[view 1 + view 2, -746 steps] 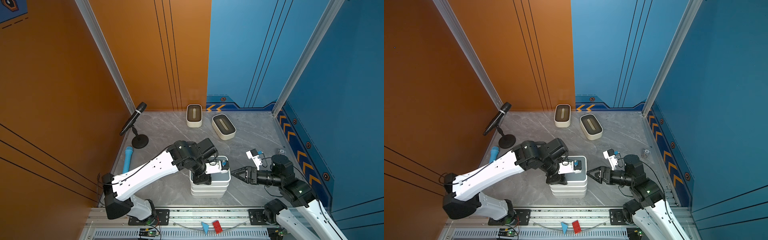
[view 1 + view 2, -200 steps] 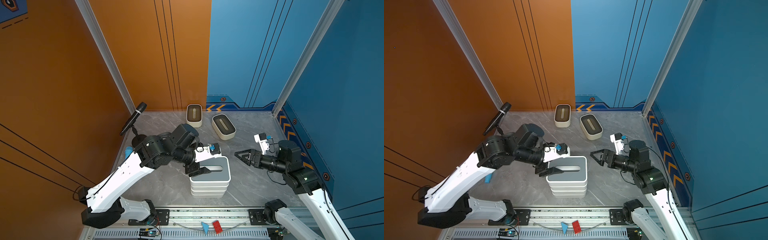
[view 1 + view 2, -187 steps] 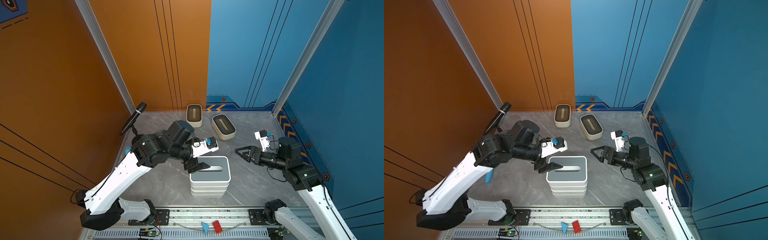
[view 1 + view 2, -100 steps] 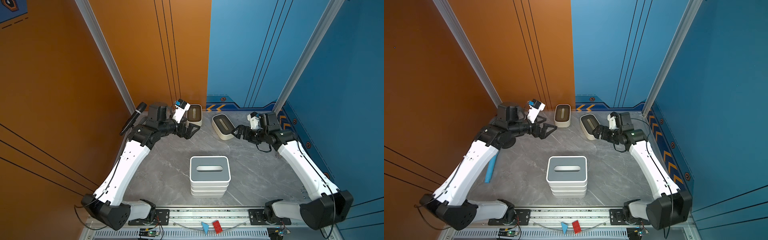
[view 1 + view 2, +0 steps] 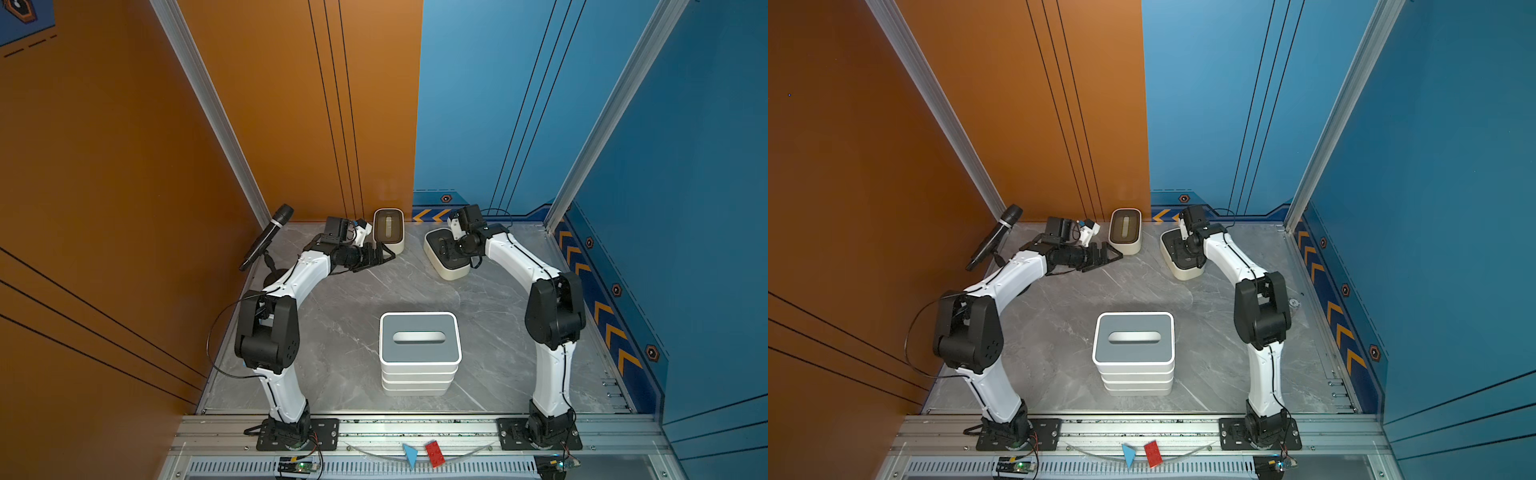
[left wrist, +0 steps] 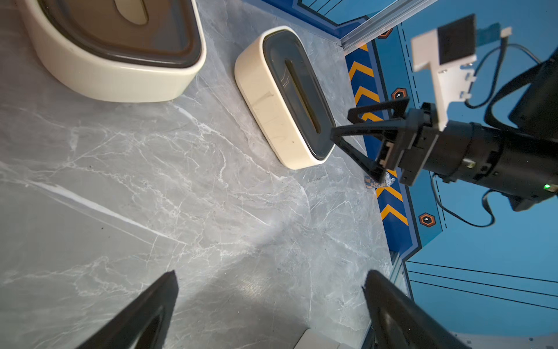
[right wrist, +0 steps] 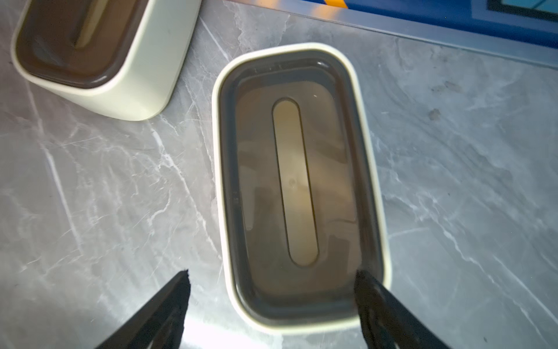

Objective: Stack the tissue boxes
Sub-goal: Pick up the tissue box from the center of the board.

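Three grey-lidded tissue boxes (image 5: pixel 419 349) (image 5: pixel 1133 347) stand stacked at the front middle. Two cream tissue boxes with dark brown lids sit at the back. Beside the left one (image 5: pixel 388 230) (image 6: pixel 114 60), my left gripper (image 5: pixel 384 255) (image 6: pixel 270 284) hangs open and empty over bare table. My right gripper (image 5: pixel 449 251) (image 7: pixel 271 281) is open above the near end of the angled right box (image 5: pixel 446 266) (image 7: pixel 296 181). One of its fingers lies outside the box wall and the other over the lid's edge. Nothing is held.
A black microphone (image 5: pixel 268 237) on a stand leans at the back left, close behind my left arm. Orange and blue walls close in the back and sides. A red brick (image 5: pixel 434 453) and a blue piece lie on the front rail.
Both arms swung from the stack to the back of the table. The left gripper opened fully beside the left brown-lidded box. The right gripper came over the right one, jaws slightly narrower.
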